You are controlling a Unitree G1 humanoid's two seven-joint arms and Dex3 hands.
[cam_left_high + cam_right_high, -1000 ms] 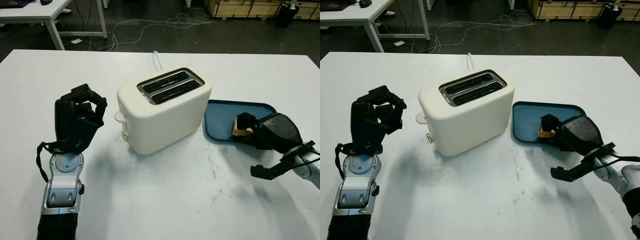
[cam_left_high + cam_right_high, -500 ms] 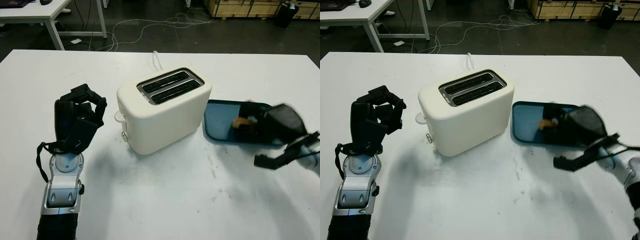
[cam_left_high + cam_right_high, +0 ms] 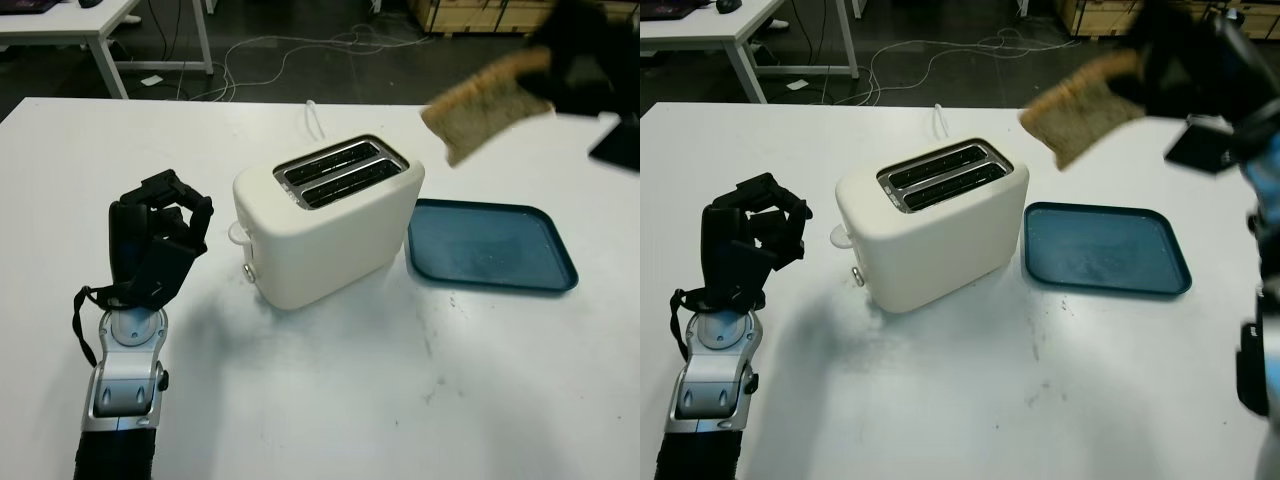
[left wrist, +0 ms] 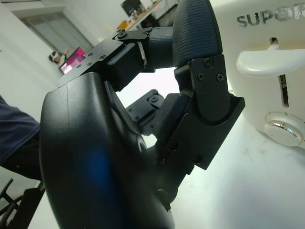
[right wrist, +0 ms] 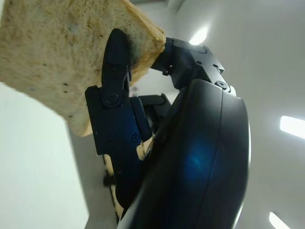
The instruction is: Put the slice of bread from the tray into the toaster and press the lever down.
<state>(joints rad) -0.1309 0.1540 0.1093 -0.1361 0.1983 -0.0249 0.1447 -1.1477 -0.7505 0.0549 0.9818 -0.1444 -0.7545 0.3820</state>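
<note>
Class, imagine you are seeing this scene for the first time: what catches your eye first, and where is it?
The slice of bread held in the air by the right hand, above and behind the empty blue tray. Next, the cream toaster at the table's middle, both slots bare, and the left hand raised beside it, fingers curled.

Plastic, metal and crumb on a matt white table

The toaster (image 3: 330, 225) is smooth cream plastic with a soft sheen, its slots (image 3: 340, 173) lined in bright metal and its knob (image 4: 282, 131) chromed. The tray (image 3: 490, 246) looks like matt blue plastic. The slice of bread (image 3: 484, 106) is porous and rough, with a browner crust. The right hand (image 5: 190, 157) has a glossy black shell; the left hand (image 3: 155, 240) has textured black finger pads (image 4: 195, 31). The table (image 3: 350, 400) is smooth and scuffed.
</note>
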